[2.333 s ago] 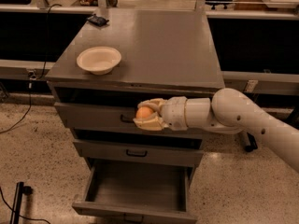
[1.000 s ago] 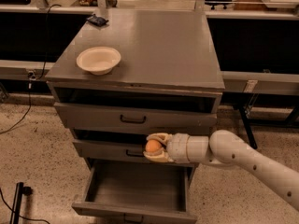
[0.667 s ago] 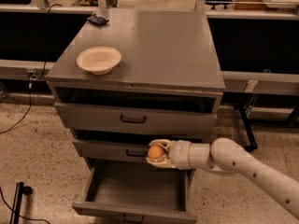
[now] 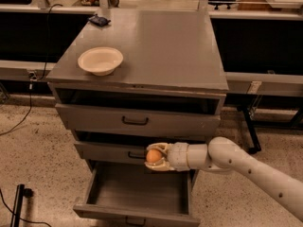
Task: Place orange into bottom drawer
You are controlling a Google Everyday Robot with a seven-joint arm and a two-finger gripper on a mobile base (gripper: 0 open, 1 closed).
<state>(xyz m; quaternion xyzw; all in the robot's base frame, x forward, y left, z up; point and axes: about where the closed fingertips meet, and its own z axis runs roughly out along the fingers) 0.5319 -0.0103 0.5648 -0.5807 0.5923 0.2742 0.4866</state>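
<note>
The orange (image 4: 153,156) is a small round fruit held between the cream fingers of my gripper (image 4: 156,157), which is shut on it. The gripper hangs in front of the middle drawer, just above the back of the bottom drawer (image 4: 137,190). The bottom drawer is pulled open, with its flat grey floor showing. My white arm (image 4: 246,164) reaches in from the lower right.
A cream bowl (image 4: 100,60) sits on the grey cabinet top (image 4: 156,46) at the left. A small dark object (image 4: 99,20) lies at the back left corner. The two upper drawers (image 4: 136,121) are slightly ajar. A cable runs along the speckled floor at left.
My gripper has come down with the orange from the top drawer's height to just above the open bottom drawer, moving slightly right.
</note>
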